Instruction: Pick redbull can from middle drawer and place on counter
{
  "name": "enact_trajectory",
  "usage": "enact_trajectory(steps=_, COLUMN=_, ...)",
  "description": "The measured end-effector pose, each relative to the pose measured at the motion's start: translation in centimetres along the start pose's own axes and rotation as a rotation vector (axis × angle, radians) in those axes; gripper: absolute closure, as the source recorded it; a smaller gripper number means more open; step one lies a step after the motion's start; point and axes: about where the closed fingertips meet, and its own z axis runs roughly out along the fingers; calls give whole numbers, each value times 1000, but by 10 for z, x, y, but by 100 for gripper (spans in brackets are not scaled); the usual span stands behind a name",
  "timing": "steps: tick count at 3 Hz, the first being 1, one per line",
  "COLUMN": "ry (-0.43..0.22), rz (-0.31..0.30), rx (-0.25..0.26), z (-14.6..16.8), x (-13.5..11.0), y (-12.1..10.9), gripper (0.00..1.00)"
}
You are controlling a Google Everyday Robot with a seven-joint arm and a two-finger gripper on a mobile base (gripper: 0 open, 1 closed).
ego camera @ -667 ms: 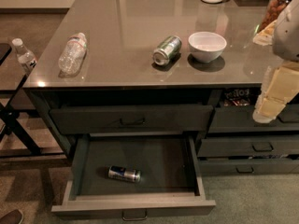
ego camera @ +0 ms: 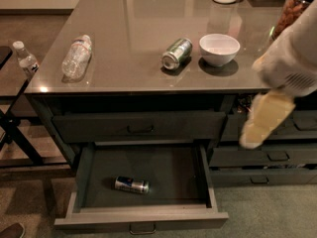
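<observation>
Across the upper view: counter (ego camera: 138, 19), glossy grey-brown, bearing a clear water bottle (ego camera: 77, 56) on its side, a white bowl (ego camera: 219, 48) and a green can (ego camera: 177, 53) on its side just left of the bowl; all lie as they did in the picture a moment earlier. Beneath it, under a closed upper drawer (ego camera: 138, 125): middle drawer (ego camera: 163, 167), pulled well out, not shifted since. At the right edge: pale arm with gripper (ego camera: 257, 130), blurred, hanging before the narrower right-hand drawers, just below the counter's front edge. It has come down and leftward since the earlier picture, the only change on record. How far it stands open cannot be told; it has no hold on the task's can and is well apart from it. Smallest item: redbull can (ego camera: 132, 185), blue and silver, lying on its side on the drawer floor, left of centre and toward the front, unmoved. Judgement: the descent reads as an approach to the open drawer; the pick is not yet begun, and the gripper has further left and down to go.
</observation>
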Motion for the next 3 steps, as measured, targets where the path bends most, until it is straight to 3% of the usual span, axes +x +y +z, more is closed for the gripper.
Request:
enact_trajectory(steps=1, ry=25, rz=119, rx=-47, z=63, x=-3, y=26, gripper=0)
enact_trajectory(steps=2, ry=25, rz=119, rx=-47, z=63, x=-4, y=26, gripper=0)
enact_trajectory(steps=3, ry=8, rz=139, rx=-104, z=89, x=-5, y=42, gripper=0)
